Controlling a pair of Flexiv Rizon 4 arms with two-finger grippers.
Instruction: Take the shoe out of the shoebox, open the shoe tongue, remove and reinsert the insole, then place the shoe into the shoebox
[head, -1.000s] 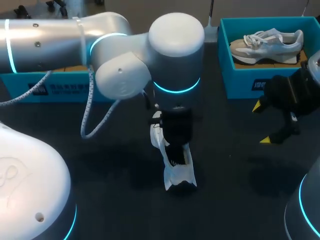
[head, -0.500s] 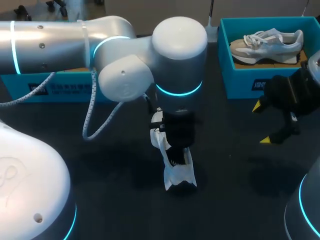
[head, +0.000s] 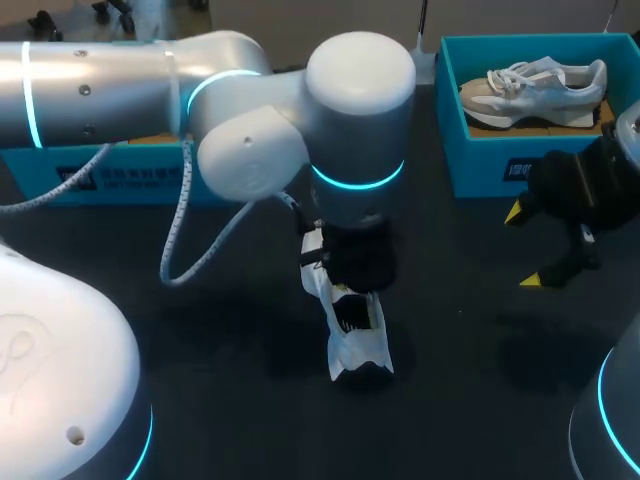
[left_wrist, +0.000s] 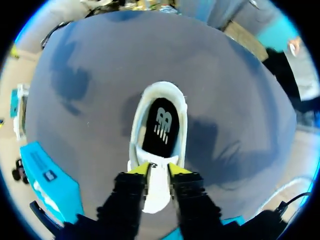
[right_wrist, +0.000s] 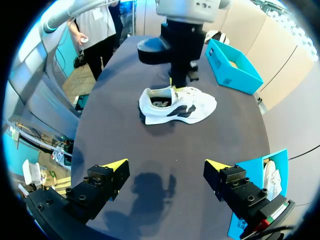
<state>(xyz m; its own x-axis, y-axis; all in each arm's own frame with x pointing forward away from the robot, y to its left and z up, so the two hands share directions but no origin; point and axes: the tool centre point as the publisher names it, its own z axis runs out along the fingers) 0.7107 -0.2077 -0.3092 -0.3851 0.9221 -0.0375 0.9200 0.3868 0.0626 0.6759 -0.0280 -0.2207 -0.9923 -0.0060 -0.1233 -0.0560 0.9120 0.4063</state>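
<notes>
Tongue opening is, by our judgement, the step in hand. Our left gripper (left_wrist: 159, 169) has its fingers narrow and pinches the white tongue (left_wrist: 158, 189) from two sides. The shoe (head: 358, 345) stands on its sole on the desk (head: 220, 330), near the middle, between the two boxes. The black insole (left_wrist: 161, 125) shows in the mouth of the shoe, just ahead of the fingers.

To do this well, we advise drawing the tongue up and back toward the toe in a slow arc. The mouth then widens, but the light shoe could lift or slide, since nothing pins it down. Our right gripper (right_wrist: 165, 163) hangs with fingers wide, holding nothing, well apart from the shoe; it could brace the heel.

Containers: the right shoebox (head: 480, 165) holds a second, pale shoe (head: 535, 90). The left shoebox (head: 110, 175) is largely hidden behind our left arm, and we cannot tell what is in it.
</notes>
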